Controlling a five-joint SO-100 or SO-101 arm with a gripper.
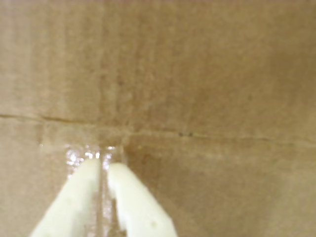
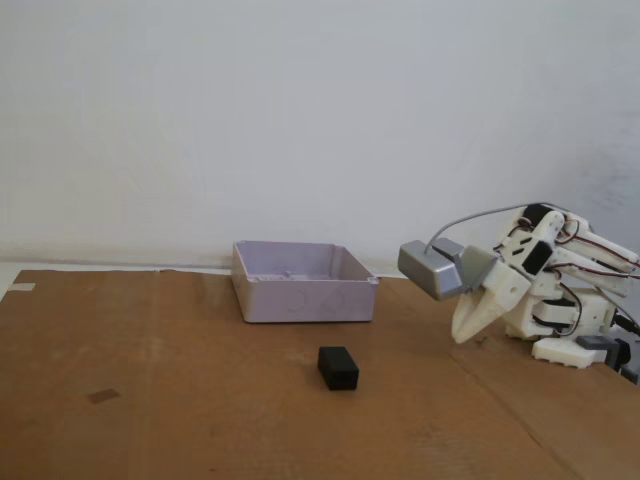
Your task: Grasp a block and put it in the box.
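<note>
A small black block (image 2: 338, 368) lies on the brown cardboard surface (image 2: 180, 400) in the fixed view, just in front of an open pale lilac box (image 2: 303, 281). My gripper (image 2: 462, 336) is folded back at the right, well clear of both, its white fingertips pointing down close to the cardboard. In the wrist view the gripper (image 1: 103, 167) shows two pale fingers pressed together with nothing between them, over bare cardboard with a strip of clear tape. Block and box are out of the wrist view.
The arm's white base (image 2: 570, 330) stands at the right edge of the cardboard. A white wall rises behind the box. A small dark mark (image 2: 102, 396) lies on the cardboard at the left.
</note>
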